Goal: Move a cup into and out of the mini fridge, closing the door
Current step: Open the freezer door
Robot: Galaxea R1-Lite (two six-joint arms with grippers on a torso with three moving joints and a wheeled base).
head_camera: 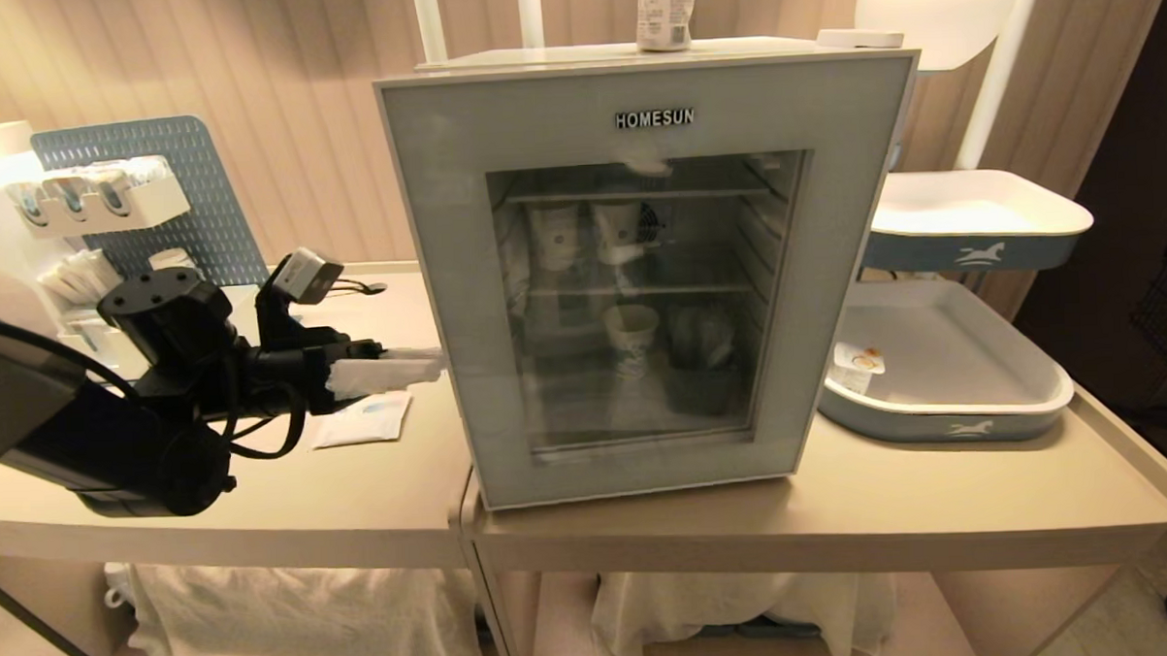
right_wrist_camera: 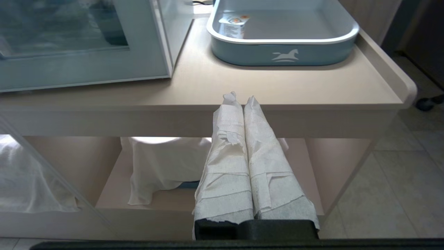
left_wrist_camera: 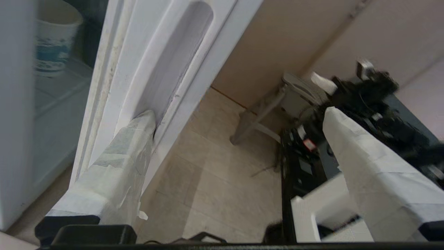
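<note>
Left gripper (head_camera: 391, 372): nearest the head camera, reaching in from the robot's left toward the fridge's left side; its paper-wrapped fingers (left_wrist_camera: 118, 173) stand wide apart, holding nothing. In the left wrist view one fingertip sits in the recessed handle groove (left_wrist_camera: 173, 62) on the door's edge, the other hangs well clear in open air.
Right gripper (right_wrist_camera: 239, 104): parked low before the table (right_wrist_camera: 277, 90), wrapped fingers pressed together, empty.
Mini fridge (head_camera: 882, 259): on the table, front facing the robot.
Door (head_camera: 465, 274): looks shut or nearly so from the head view.
Cup (head_camera: 665, 12): white cups stand inside the fridge, seen through the window.
Step in hand: likely hooking the groove to pull the door open.
Risk, slip: only one fingertip bears on the groove; the smooth paper wrap could slide out and the door stay shut.
Risk, shove: a pull off the hinge line may drag the whole fridge along the table, and a jolt could topple the container on top.
Risk, swing: the door may swing wide toward the arm.
Writing: "HOMESUN" (head_camera: 655, 119) above the window.
Marks: a white horse emblem (right_wrist_camera: 285, 55) on the grey-blue tray (head_camera: 1033, 414); the print on the container on top of the fridge is too small to read.
</note>
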